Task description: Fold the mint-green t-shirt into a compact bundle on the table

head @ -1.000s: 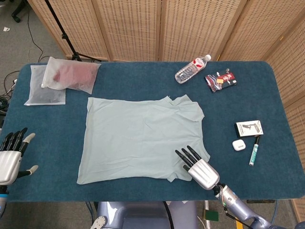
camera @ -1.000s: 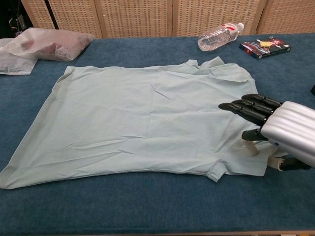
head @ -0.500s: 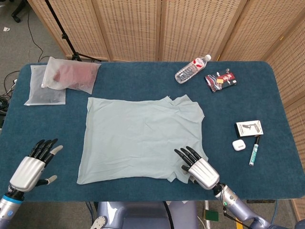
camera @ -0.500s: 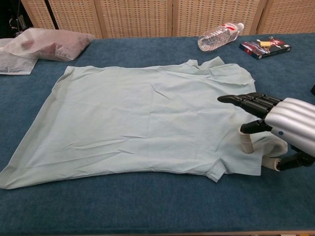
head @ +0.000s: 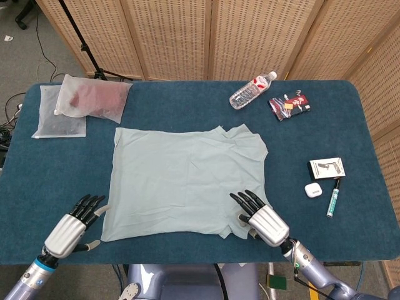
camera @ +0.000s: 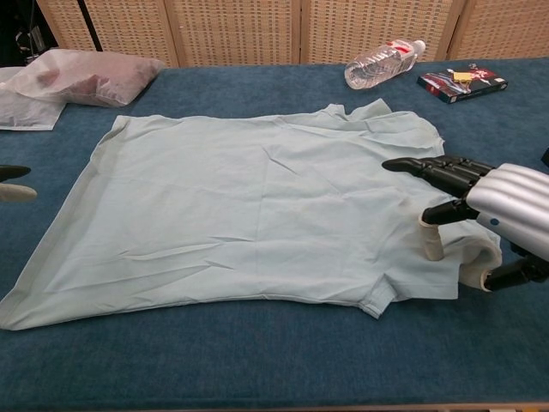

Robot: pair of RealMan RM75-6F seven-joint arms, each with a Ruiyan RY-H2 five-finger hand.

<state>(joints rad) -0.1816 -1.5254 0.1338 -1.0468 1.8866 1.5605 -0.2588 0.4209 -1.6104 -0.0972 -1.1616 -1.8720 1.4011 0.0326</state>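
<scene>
Lying flat on the napped blue surface (head: 187, 106), the mint-green t-shirt (head: 181, 181) is thin, softly creased cloth, spread wide mid-table. The right hand (head: 261, 219), silver-backed with dark fingers, rests on its near sleeve, fingertips pressing the fabric; whether it grips is hard to tell. The left hand (head: 72, 226) hovers spread beside the hem, only its fingertips showing in the chest view.

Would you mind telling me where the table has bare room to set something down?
Bare cloth lies between the t-shirt and the box, along the far edge between the bags and bottle, and on the near-right corner. It is crowded around the box, earbud case and pen.
</scene>
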